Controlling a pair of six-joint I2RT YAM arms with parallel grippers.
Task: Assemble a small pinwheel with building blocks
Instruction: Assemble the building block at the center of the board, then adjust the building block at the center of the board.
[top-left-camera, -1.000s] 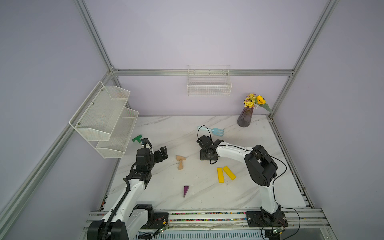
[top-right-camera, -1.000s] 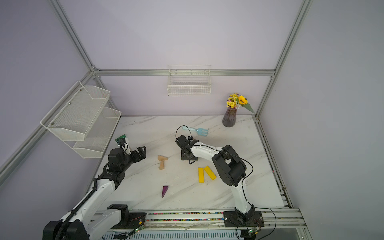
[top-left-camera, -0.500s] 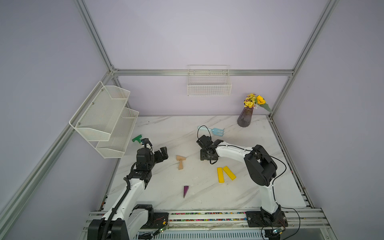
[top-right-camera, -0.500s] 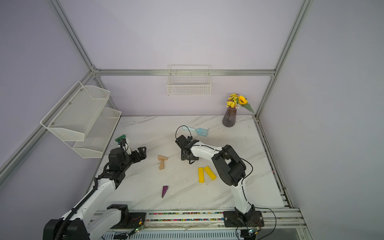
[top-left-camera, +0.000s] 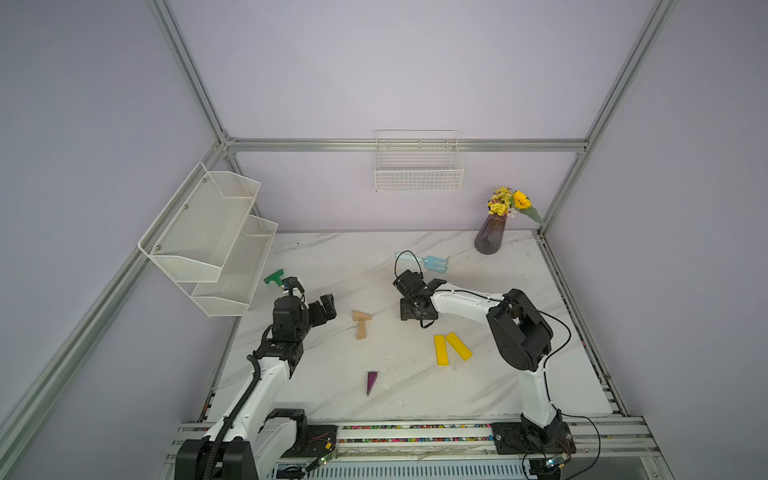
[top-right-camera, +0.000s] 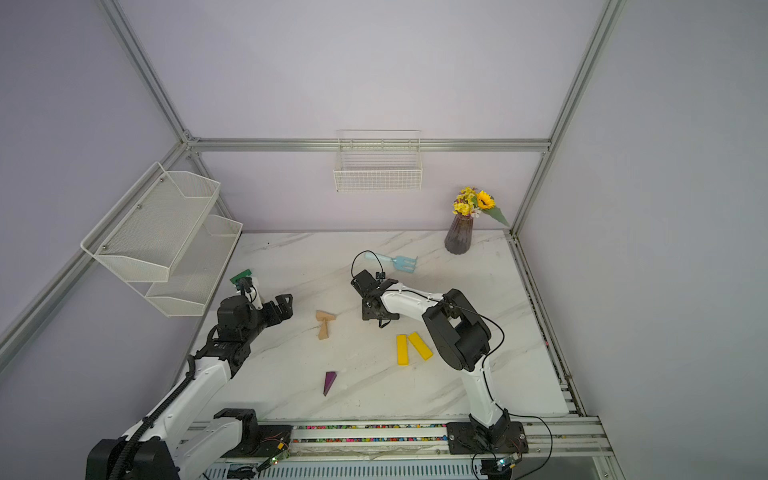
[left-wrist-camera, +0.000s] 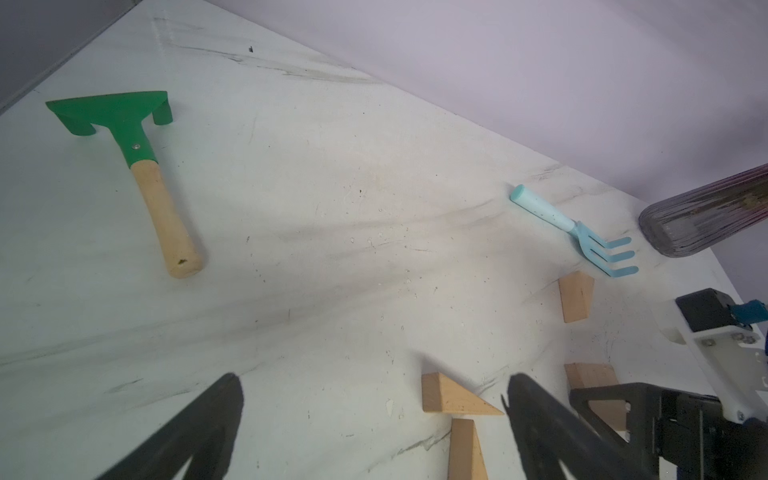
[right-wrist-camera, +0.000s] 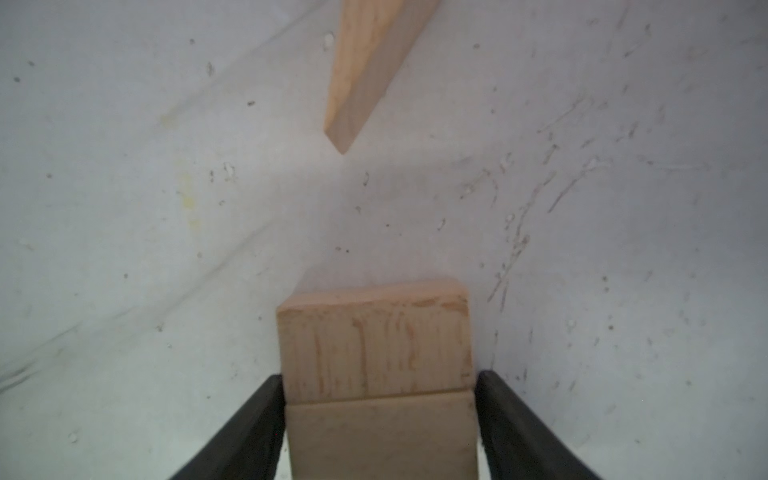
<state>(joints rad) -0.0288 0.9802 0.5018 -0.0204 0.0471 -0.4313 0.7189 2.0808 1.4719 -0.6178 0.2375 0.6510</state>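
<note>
My right gripper (right-wrist-camera: 379, 376) points down at the table's middle (top-left-camera: 417, 311). Its fingers stand just off the sides of two tan rectangular blocks (right-wrist-camera: 374, 345) that lie edge to edge on the marble. A tan wedge (right-wrist-camera: 370, 70) lies just beyond them. Two more tan wedges (top-left-camera: 360, 323) touch in a T shape left of centre. My left gripper (left-wrist-camera: 374, 399) is open and empty, hovering beside those wedges (left-wrist-camera: 453, 401). The purple wedge (top-left-camera: 371, 381) lies near the front. Two yellow bars (top-left-camera: 449, 348) lie side by side to the front right.
A green-headed garden hoe (top-left-camera: 274, 276) lies behind the left arm. A light-blue rake (top-left-camera: 432, 262) and a vase of flowers (top-left-camera: 490, 239) sit at the back right. A white mesh shelf (top-left-camera: 208, 237) overhangs the table's left edge, and a wire basket (top-left-camera: 417, 166) hangs on the back wall.
</note>
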